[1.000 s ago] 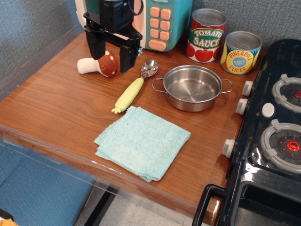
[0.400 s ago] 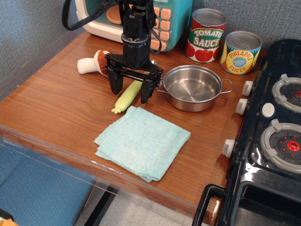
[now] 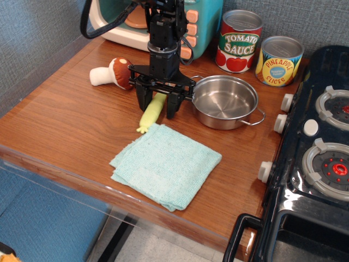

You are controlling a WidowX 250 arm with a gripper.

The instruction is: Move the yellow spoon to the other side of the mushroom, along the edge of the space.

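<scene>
Reaches straight down; claw (image 3: 157, 107) apart, fingers astride the yellow spoon (image 3: 151, 114), beside the mushroom (image 3: 112, 74).

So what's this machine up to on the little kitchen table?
A black robot arm's gripper is down over the yellow spoon, one finger on either side of the handle; whether it has clamped yet is unclear. The mushroom lies to the left near the toy microwave. A steel pot sits just right of the gripper, a green cloth in front.
</scene>
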